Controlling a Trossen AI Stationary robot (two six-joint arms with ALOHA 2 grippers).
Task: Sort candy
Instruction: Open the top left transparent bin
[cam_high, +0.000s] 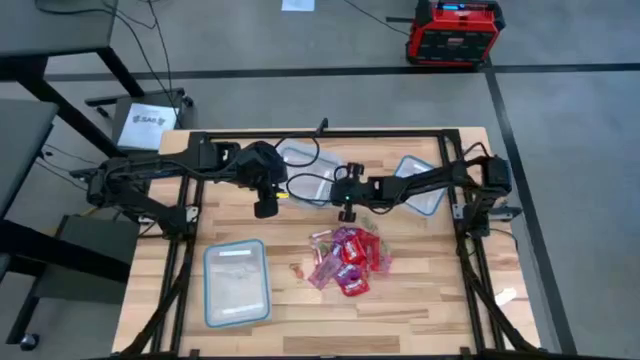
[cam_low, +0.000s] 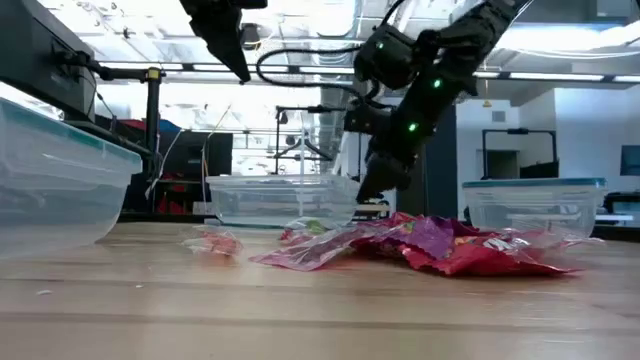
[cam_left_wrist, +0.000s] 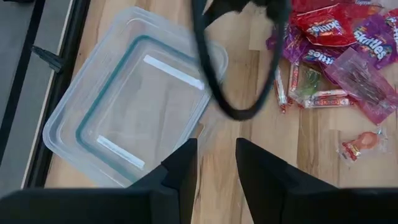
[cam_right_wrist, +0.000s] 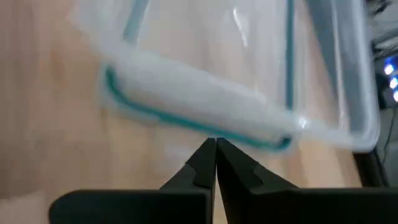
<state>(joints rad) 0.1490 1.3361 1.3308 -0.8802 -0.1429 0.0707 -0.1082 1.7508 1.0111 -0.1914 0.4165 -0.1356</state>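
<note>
Three clear containers (cam_high: 237, 283), red case (cam_high: 455, 32)

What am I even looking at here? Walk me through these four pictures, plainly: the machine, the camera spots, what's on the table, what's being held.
This is a robot with two dark arms at a wooden table. One picture looks straight down, one looks level across the tabletop, and two come from cameras on the wrists.

The left gripper hangs open above the table. The right gripper is shut and holds nothing that I can see.

A pile of candy, mostly red and pink packets, lies mid-table. Three clear containers stand around it: one near the front left, one at the back middle, one at the back right. All three look empty.
</note>
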